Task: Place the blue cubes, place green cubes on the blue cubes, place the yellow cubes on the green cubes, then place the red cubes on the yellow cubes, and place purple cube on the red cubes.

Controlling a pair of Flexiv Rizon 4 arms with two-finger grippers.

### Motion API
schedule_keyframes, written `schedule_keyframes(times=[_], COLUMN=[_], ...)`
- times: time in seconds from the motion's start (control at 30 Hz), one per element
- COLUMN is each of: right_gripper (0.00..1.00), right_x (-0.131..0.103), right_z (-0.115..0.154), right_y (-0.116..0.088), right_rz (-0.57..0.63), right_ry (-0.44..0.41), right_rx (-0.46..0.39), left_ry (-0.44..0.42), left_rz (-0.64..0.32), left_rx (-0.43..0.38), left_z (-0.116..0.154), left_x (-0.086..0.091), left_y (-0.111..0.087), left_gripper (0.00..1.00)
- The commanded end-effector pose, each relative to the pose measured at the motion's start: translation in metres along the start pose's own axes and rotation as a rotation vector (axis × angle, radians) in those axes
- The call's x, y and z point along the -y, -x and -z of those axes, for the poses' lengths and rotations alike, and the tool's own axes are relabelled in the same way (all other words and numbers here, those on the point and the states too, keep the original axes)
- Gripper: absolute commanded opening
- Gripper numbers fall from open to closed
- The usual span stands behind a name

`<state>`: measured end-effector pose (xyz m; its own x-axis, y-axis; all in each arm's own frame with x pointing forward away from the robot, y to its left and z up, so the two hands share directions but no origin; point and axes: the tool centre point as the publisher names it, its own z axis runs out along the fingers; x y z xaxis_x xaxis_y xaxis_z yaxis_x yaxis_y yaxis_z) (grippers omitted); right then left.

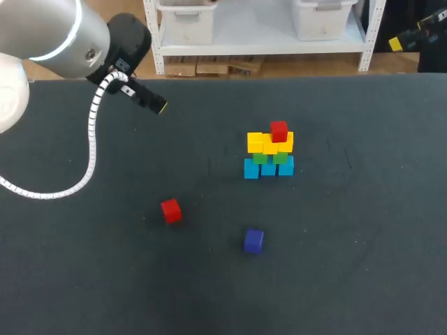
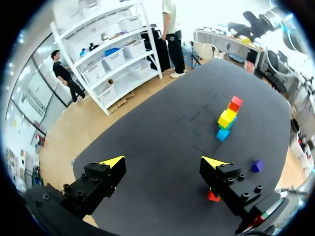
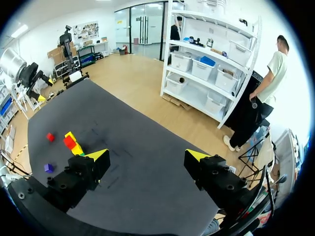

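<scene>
A stack (image 1: 269, 153) stands mid-table: blue cubes (image 1: 269, 168) at the bottom, green cubes (image 1: 281, 158) on them, yellow cubes (image 1: 270, 145) above, and one red cube (image 1: 279, 130) on top. A loose red cube (image 1: 170, 210) and a purple cube (image 1: 253, 241) lie nearer the front. My left gripper (image 1: 150, 100) hangs open over the far left of the table, well away from the cubes; in its wrist view the gripper (image 2: 164, 162) is empty, with the stack (image 2: 227, 118) far ahead. My right gripper (image 3: 147, 155) is open and empty, well away from the stack (image 3: 73, 143).
The dark table (image 1: 363, 209) holds only the cubes. My left arm's white cable (image 1: 89, 150) loops over the table's left part. In the left wrist view the loose red cube (image 2: 212, 195) shows partly behind one finger, the purple cube (image 2: 256, 166) beyond it.
</scene>
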<state>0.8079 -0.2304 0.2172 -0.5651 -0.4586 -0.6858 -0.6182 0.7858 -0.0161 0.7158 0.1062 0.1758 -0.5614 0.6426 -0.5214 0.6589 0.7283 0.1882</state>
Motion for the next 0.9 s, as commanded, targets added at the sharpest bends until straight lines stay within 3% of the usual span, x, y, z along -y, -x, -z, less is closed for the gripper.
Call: schedule_keyframes(times=[0.03, 0.17, 0.27, 0.37, 0.6, 0.9], right_gripper=[1.0, 1.0, 1.0, 1.0, 1.0, 1.0], right_x=[0.0, 0.0, 0.0, 0.0, 0.0, 0.0], right_z=[0.0, 0.0, 0.0, 0.0, 0.0, 0.0], right_y=[0.0, 0.0, 0.0, 0.0, 0.0, 0.0], right_rz=[0.0, 0.0, 0.0, 0.0, 0.0, 0.0], right_ry=[0.001, 0.001, 0.001, 0.001, 0.001, 0.001], right_rx=[0.001, 0.001, 0.001, 0.001, 0.001, 0.001], left_ry=[-0.001, -0.001, -0.04, -0.018, -0.052, -0.189], left_rz=[-0.062, -0.158, -0.203, -0.282, -0.313, -0.322], left_rx=[-0.124, -0.273, -0.331, -0.387, -0.387, -0.382], left_z=[0.019, 0.022, 0.025, 0.029, 0.032, 0.0], left_x=[0.008, 0.03, 0.046, 0.061, 0.082, 0.109], left_y=[0.011, 0.007, -0.005, -0.019, -0.054, -0.101], left_gripper=[1.0, 1.0, 1.0, 1.0, 1.0, 1.0])
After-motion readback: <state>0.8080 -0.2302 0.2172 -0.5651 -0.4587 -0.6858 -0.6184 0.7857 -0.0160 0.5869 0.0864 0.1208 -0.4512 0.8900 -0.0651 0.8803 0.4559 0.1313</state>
